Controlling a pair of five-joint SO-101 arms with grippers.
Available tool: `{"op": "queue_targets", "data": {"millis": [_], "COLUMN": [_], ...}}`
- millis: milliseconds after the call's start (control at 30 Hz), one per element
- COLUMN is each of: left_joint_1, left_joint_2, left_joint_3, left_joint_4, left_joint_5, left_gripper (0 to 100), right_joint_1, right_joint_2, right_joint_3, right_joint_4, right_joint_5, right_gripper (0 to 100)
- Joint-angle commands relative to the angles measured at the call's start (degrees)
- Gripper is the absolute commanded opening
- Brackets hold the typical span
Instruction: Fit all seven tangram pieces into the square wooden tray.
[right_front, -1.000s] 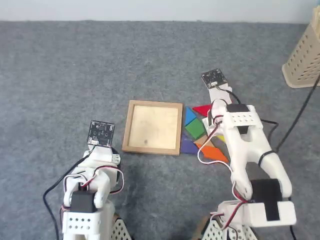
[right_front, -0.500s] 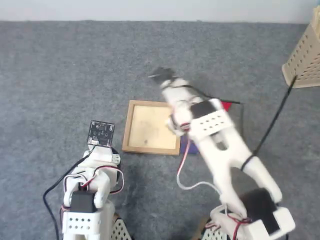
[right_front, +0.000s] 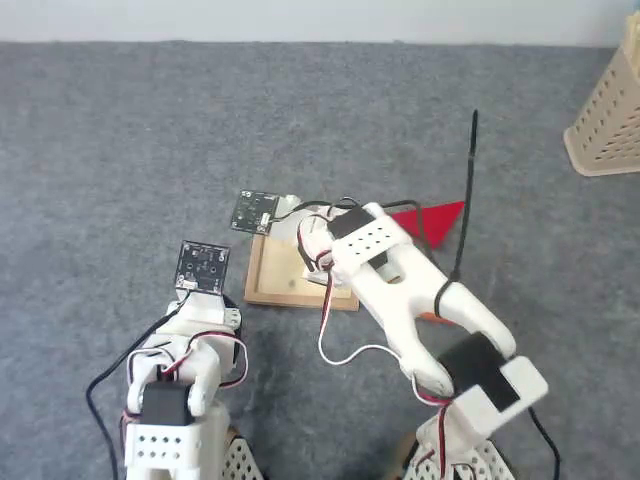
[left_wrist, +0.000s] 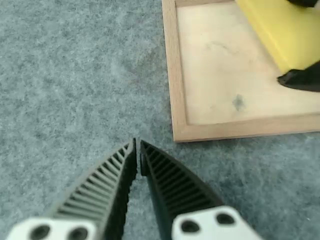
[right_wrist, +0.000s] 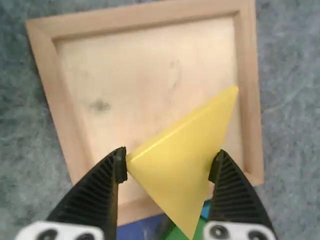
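A yellow triangle (right_wrist: 186, 167) is gripped across two of its edges by the right gripper (right_wrist: 170, 157) and held over the floor of the wooden tray (right_wrist: 145, 16). It is judged light, rigid and smooth, so a flat-edge hold is advised. The left gripper (left_wrist: 137, 147) is closed on nothing, just outside the tray's rim.

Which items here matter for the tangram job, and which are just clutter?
Job:
- wooden tray
- yellow triangle, gripped by the right tool over the tray
- red triangle, on the carpet beside the tray

Lying about:
- beige slotted basket, at the far right edge
- left tool, shut and holding nothing, over carpet near the tray
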Motion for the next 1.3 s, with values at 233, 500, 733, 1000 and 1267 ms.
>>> {"op": "queue_targets", "data": {"millis": [233,500,733,1000,1267], "left_joint_1": [-0.3,-0.3,-0.3,-0.3,-0.3], "left_joint_2": [-0.3,-0.3,-0.3,-0.3,-0.3], "left_joint_3": [-0.3,-0.3,-0.3,-0.3,-0.3], "left_joint_4": [0.3,0.3,0.3,0.3,0.3], "left_joint_5": [0.5,0.5,0.5,0.5,0.5], "left_gripper": [1,1,1,1,1], "right_joint_1": [-1.4,-0.4,3.3,11.6,10.8], "right_joint_2": [-1.0,-7.1,-15.6,-34.1,-42.9], "right_joint_3": [-5.7,-6.2,-8.4,-1.8,24.9], "right_joint_4": [-2.0,-0.9,12.9,21.8,-8.5], "right_joint_5": [-2.2,-5.1,-5.5,-17.5,-26.8], "right_gripper": [22.9,23.3,17.3,0.2,0.6]}}
